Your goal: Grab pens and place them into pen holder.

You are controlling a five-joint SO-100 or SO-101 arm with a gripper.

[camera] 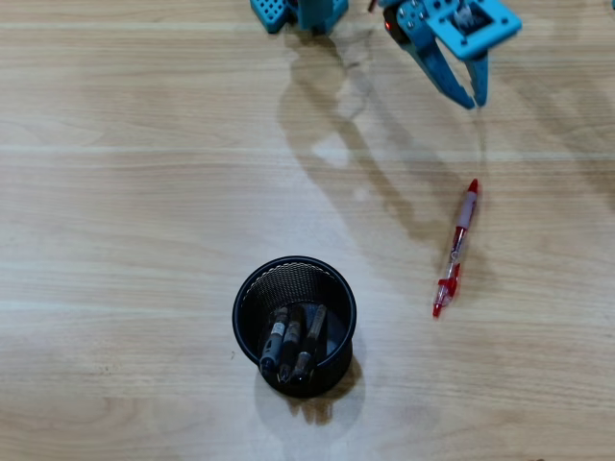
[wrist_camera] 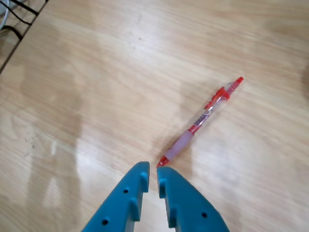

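A red pen [camera: 456, 248] with a translucent barrel lies alone on the wooden table at the right, its tip pointing up the overhead view. The black mesh pen holder [camera: 242, 300] stands lower centre, and three dark pens [camera: 291, 346] lean inside it. My blue gripper [camera: 471, 99] hovers near the top right, above the red pen's tip and apart from it. In the wrist view the gripper [wrist_camera: 153, 166] is shut, with only a thin slit between its fingers and nothing in them. The red pen [wrist_camera: 203, 118] lies just beyond the fingertips, slanting up to the right.
The arm's blue base [camera: 298, 12] sits at the top edge of the overhead view. In the wrist view the table's edge and dark cables [wrist_camera: 14, 21] show at the top left. Bare wood surrounds the pen and the holder.
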